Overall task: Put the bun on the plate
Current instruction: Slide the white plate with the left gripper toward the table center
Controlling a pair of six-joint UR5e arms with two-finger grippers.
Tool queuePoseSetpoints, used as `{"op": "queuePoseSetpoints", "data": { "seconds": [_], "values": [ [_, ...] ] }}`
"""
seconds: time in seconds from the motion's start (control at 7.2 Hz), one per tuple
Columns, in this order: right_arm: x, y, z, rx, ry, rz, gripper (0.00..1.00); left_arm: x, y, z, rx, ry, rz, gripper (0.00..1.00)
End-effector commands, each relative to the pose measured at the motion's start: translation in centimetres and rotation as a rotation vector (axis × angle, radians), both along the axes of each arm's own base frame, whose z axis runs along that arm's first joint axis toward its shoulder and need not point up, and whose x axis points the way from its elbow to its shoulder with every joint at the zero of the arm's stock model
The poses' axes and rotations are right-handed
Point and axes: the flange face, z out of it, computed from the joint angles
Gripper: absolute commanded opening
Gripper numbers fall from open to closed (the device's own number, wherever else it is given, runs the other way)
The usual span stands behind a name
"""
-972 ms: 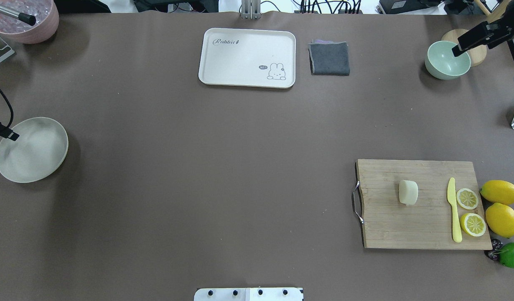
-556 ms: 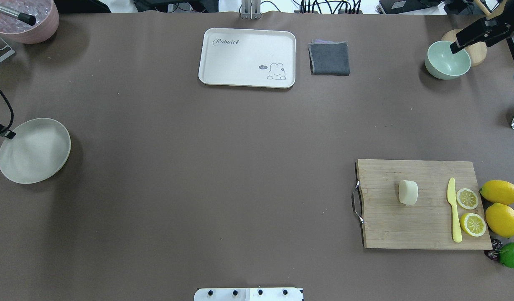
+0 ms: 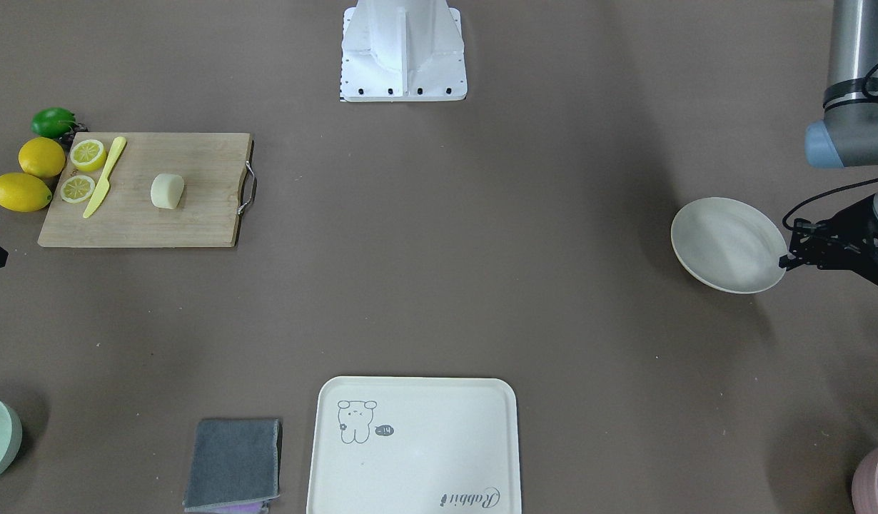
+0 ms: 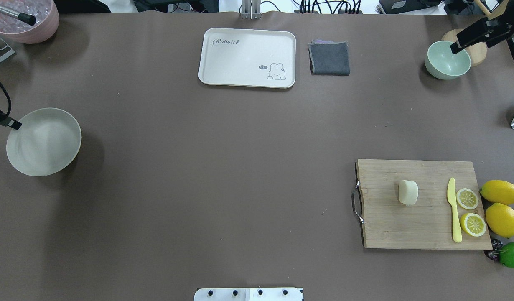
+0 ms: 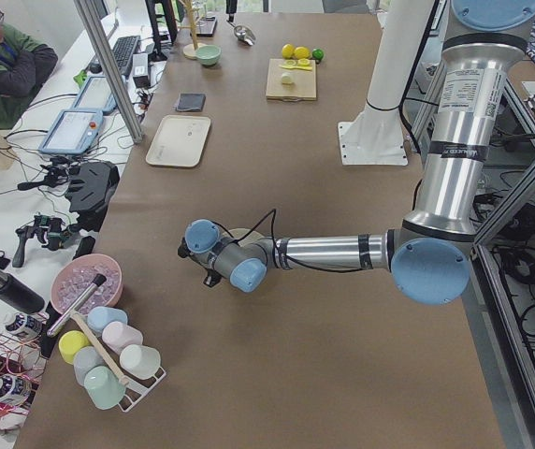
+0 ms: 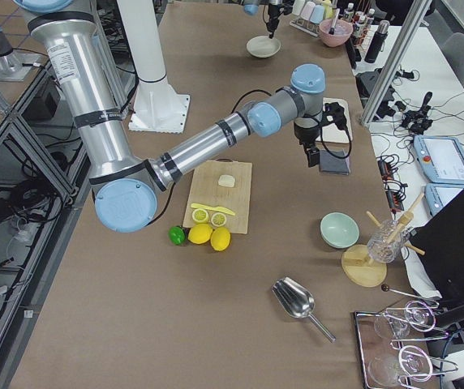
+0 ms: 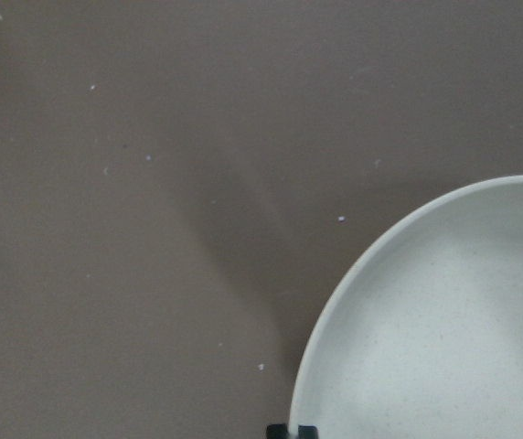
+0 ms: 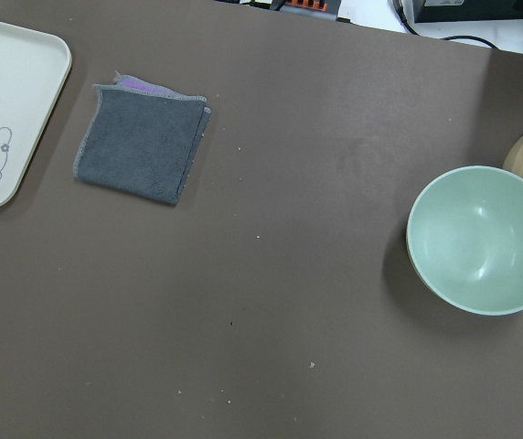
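Note:
The bun [image 4: 408, 192], small and cream-white, lies on the wooden cutting board [image 4: 390, 225] at the right, also seen as the bun [image 3: 167, 191] in the front view. The plate [image 4: 44, 142] is round and off-white, held slightly tilted above the table at the far left. My left gripper [image 4: 13, 124] is shut on its rim; the left wrist view shows the plate [image 7: 444, 320] with my fingertips [image 7: 291, 430] at its edge. My right gripper [image 4: 453, 49] hovers high to the side of the pale green bowl [image 4: 447, 60], far from the bun, apparently open and holding nothing.
A yellow knife [image 4: 453, 211], two lemon halves [image 4: 467, 198], two lemons [image 4: 500, 192] and a lime [image 4: 512, 255] sit at the board's right end. A cream tray [image 4: 247, 57] and a grey cloth [image 4: 329, 58] lie at the far edge. A pink bowl [image 4: 27, 21] stands far left.
The left gripper has carried the plate farther from the robot and a little toward the table's middle. The right gripper barely shifted beside the green bowl. The bun has not moved.

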Motion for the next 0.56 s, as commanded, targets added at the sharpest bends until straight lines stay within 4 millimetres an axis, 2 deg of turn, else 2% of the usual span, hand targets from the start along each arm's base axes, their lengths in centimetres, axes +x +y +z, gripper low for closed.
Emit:
{"op": "queuePoseSetpoints", "data": {
  "seconds": [0.0, 0.14, 0.28, 0.42],
  "values": [
    [-0.6, -0.2, 0.4, -0.011, 0.003, -0.008, 1.0, -1.5, -3.3, -5.9, -0.006, 0.091, -0.047, 0.0],
    [-0.8, 0.0, 0.1, -0.007, -0.012, -0.021, 1.0, -0.5, -5.1, -11.2, -0.029, 0.132, -0.09, 0.0],
    [-1.4, 0.1, -0.3, -0.011, -0.034, -0.041, 1.0, 1.0, -5.7, -15.9, -0.051, 0.164, -0.117, 0.0],
    [-2.3, 0.2, 0.1, -0.017, -0.029, -0.055, 1.0, 3.6, -5.1, -20.3, -0.054, 0.195, -0.107, 0.0]
  ]
}}
